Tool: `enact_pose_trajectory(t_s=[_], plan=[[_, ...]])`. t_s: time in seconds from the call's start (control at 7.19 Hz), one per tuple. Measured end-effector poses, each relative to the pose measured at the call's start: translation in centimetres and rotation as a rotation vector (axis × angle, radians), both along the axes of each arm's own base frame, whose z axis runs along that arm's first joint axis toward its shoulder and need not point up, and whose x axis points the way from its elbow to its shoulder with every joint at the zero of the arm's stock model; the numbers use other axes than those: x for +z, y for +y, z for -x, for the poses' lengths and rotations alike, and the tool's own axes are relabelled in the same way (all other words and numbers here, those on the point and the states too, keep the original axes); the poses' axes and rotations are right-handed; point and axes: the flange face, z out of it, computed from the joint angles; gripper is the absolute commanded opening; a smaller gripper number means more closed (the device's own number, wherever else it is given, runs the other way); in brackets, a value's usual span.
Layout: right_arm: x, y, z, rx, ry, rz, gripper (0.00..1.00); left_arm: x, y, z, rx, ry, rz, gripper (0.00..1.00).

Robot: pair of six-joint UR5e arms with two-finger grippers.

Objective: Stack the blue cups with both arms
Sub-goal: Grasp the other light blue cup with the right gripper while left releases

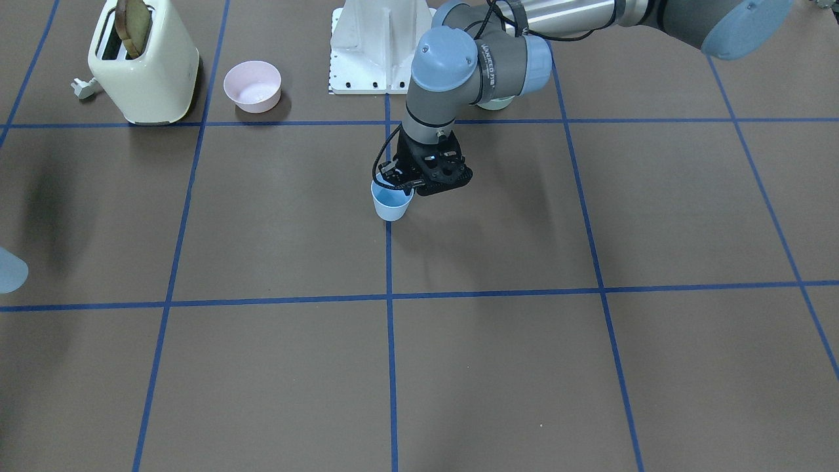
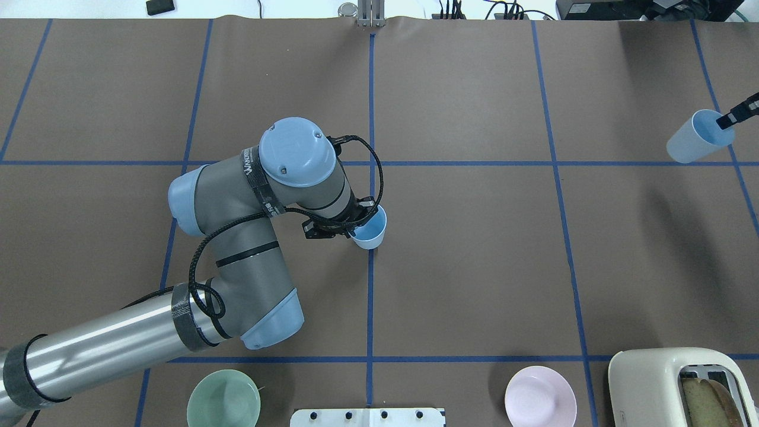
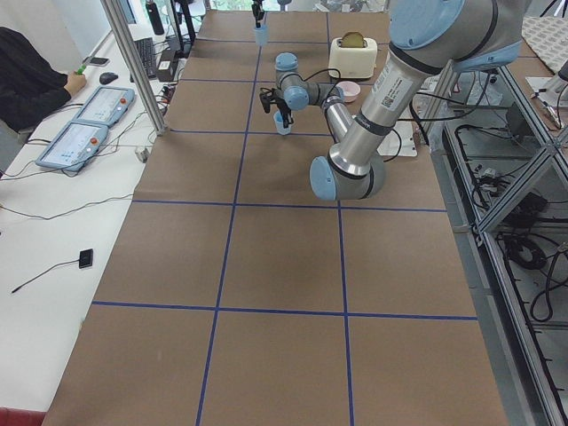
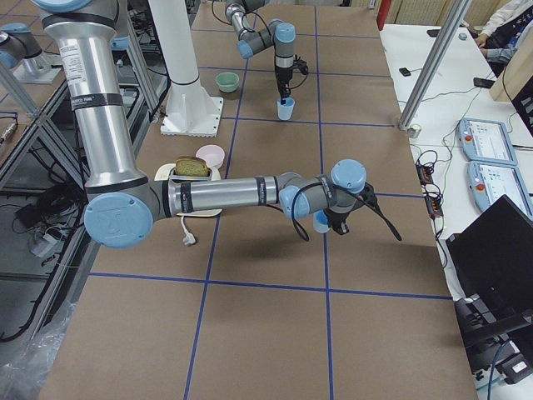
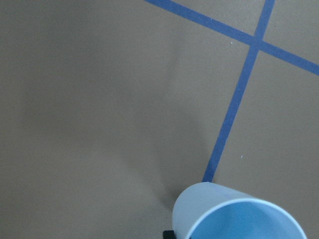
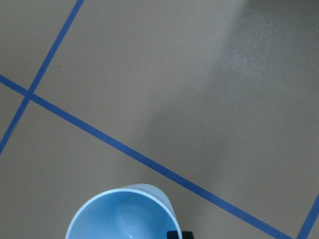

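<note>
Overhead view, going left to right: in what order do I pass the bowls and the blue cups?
mint-green bowl → centre blue cup → pink bowl → far-right blue cup. The toaster is left out because it overlaps the far-right blue cup's span.

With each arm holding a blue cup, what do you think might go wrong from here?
The left hand pinches the central blue cup by the rim, seemingly with one finger inside; nesting the far blue cup there could jam on it. The right hand also holds that cup only by the rim; it might slip in transit.
</note>
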Motion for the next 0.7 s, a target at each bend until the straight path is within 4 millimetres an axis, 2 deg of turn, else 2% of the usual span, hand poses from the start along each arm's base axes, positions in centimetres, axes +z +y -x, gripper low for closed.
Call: enact_pose_trajectory(t_s=[0.28, 0.42, 0.56, 0.7], plan=[[-9.5, -0.7, 0.9, 0.001, 0.004, 0.026, 0.0, 0.1, 0.0, -0.3, 0.002, 0.003, -0.003, 0.2], [-13.3, -0.2, 1.9, 0.004, 0.005, 0.041, 0.0, 0.2, 0.0, -0.5, 0.003, 0.007, -0.005, 0.2], [-16.5, 0.5, 3.8, 0.019, -0.002, 0.066, 0.0, 0.3, 0.0, -0.6, 0.004, 0.008, -0.006, 0.25], [-19.5, 1.3, 5.9, 0.038, -0.015, 0.092, 0.0, 0.2, 0.1, -0.7, 0.005, 0.01, -0.007, 0.36]])
